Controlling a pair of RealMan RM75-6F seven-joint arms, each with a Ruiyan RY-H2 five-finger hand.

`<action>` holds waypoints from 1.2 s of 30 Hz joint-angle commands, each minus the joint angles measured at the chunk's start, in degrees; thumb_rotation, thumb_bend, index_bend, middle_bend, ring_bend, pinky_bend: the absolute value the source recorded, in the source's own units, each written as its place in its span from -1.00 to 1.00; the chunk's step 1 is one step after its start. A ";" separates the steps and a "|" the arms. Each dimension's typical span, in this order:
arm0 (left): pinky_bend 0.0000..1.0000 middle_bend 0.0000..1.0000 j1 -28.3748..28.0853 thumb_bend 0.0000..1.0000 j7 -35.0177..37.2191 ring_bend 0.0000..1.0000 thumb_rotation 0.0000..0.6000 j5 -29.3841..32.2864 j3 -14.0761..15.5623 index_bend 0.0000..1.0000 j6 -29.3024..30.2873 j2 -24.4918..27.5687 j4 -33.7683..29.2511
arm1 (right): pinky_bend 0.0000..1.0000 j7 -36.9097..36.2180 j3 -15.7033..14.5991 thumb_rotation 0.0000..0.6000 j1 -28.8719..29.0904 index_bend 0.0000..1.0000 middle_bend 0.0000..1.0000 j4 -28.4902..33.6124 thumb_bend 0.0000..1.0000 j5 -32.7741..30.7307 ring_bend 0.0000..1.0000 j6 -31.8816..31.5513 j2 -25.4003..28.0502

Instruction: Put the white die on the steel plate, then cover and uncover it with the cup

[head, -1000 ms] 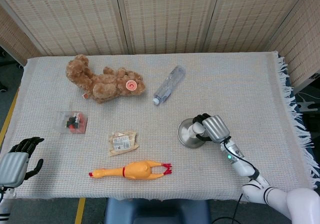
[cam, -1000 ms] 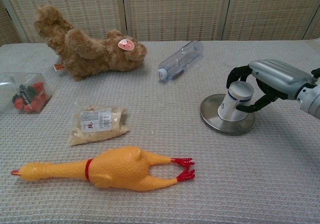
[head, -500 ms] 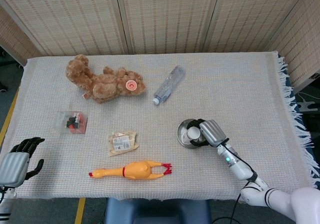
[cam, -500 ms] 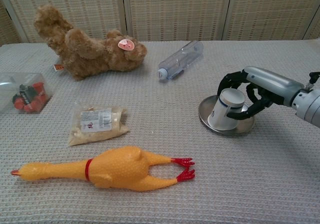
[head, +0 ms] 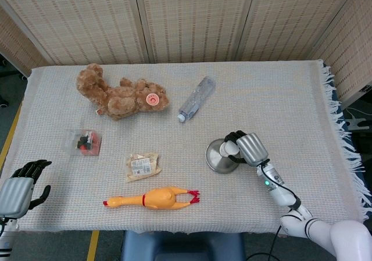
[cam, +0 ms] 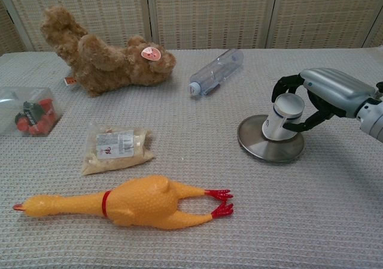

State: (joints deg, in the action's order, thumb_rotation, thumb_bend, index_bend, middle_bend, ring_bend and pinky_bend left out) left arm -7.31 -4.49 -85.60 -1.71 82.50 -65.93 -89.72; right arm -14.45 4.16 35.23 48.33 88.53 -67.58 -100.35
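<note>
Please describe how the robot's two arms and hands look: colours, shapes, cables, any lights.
The right hand has a silver-grey rounded back and black fingers. Its forearm is white and grey, with a small green light and a thin black cable. The left hand looks the same, silver-grey with black fingers; its arm is barely visible.

right hand [head: 249,148] gripping cup [head: 228,149], steel plate [head: 216,158]

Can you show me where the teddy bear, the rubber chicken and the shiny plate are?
Teddy bear [cam: 108,58], chest view, on its belly.
Rubber chicken [cam: 140,201], chest view, on its body.
Plate [cam: 254,142], chest view, on its bare left rim.
</note>
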 commanded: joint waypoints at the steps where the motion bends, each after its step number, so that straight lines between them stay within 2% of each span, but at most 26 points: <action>1: -0.39 -0.65 -0.01 -0.21 -0.09 -0.67 1.00 -0.02 0.01 -0.60 -0.01 -0.02 0.04 | 0.45 -3.09 -0.66 1.00 -0.11 -0.09 -0.14 1.86 -0.74 0.54 -0.25 0.76 0.78; 8: -0.39 -0.65 0.02 -0.21 -0.02 -0.67 1.00 -0.04 0.03 -0.60 0.04 0.00 -0.01 | 0.45 -11.31 -1.58 1.00 0.23 -0.09 -0.14 10.26 -0.74 -0.01 -0.25 4.59 5.03; 12: -0.39 -0.65 0.01 -0.21 -0.03 -0.67 1.00 -0.10 0.04 -0.60 0.07 -0.01 0.00 | 0.45 -10.63 -1.66 1.00 0.19 -0.09 -0.14 11.75 -0.74 0.42 -0.25 4.14 6.04; 22: -0.39 -0.64 0.02 -0.21 -0.06 -0.67 1.00 -0.13 0.07 -0.60 0.06 0.00 0.02 | 0.45 -4.16 -0.87 1.00 -0.99 -0.09 -0.14 9.60 -0.74 1.44 -0.25 -0.96 4.98; 25: -0.39 -0.64 0.02 -0.21 -0.03 -0.67 1.00 -0.11 0.08 -0.60 0.04 0.01 0.01 | 0.45 -1.47 -0.96 1.00 -2.10 -0.09 -0.14 11.43 -0.74 2.35 -0.25 -4.05 5.94; 28: -0.39 -0.64 0.04 -0.21 -0.07 -0.66 1.00 -0.17 0.11 -0.60 0.09 0.02 -0.09 | 0.45 5.24 -0.92 1.00 -3.84 -0.09 -0.14 13.71 -0.74 2.18 -0.25 -6.55 7.45; 32: -0.39 -0.64 0.11 -0.21 -0.07 -0.66 1.00 -0.41 0.20 -0.60 0.27 0.11 -0.24 | 0.45 15.01 -0.39 1.00 -7.00 -0.09 -0.14 17.69 -0.73 -1.15 -0.25 -7.61 9.95; 36: -0.39 -0.64 0.16 -0.21 -0.20 -0.66 1.00 -0.44 0.20 -0.60 0.39 0.11 -0.31 | 0.45 16.45 -0.46 1.00 -9.43 -0.09 -0.14 19.34 -0.73 -3.93 -0.25 -7.23 11.98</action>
State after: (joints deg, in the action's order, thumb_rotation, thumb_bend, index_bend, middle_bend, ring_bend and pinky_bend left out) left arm -7.15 -4.69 -86.04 -1.51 82.88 -65.82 -90.03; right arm 1.75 3.60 27.38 66.66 86.18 -74.41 -89.90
